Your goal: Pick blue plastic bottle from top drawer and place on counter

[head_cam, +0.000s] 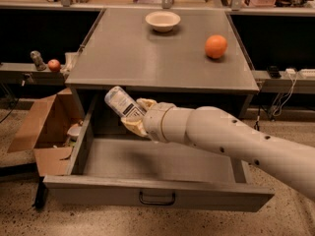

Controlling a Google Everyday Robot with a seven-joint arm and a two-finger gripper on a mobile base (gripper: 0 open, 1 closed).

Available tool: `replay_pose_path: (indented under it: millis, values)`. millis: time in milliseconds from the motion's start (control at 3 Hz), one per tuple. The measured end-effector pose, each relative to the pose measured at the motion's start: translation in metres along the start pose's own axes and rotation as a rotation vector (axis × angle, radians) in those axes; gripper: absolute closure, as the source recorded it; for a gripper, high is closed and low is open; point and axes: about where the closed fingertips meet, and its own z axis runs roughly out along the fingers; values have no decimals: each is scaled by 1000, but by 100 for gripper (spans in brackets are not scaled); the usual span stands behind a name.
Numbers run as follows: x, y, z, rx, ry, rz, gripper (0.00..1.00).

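The small clear, faintly bluish plastic bottle (119,102) is sitting in the grasp of the robot's two-finger gripper (134,117). The tan fingers (132,126) are clasping its lower right end, so the jaws are standing narrowed around the bottle's body. The bottle is tilting, its free end pointing up and to the left. It is hanging in the air above the wide, shallow grey metal drawer (98,193), which is standing pulled out, and just below the front edge of the large flat grey counter (147,58). It is touching neither of them.

A pale label is wrapping the bottle's middle, with a dark patch near the fingers; its writing is too small to read.

The thick white arm (231,139) is reaching in from the right across the open drawer. A pale round bowl (163,20) and an orange fruit (216,46) are resting well apart on the counter.
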Motion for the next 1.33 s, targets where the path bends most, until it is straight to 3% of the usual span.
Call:
replay_pose_path:
  millis: [333, 667, 1000, 1333]
  values:
    - [-42, -3, -33, 36, -109, -60, 100]
    - [-81, -33, -70, 144, -170, -83, 100]
    - [-81, -33, -70, 144, -170, -83, 100]
    - [-94, -48, -62, 154, -161, -84, 100]
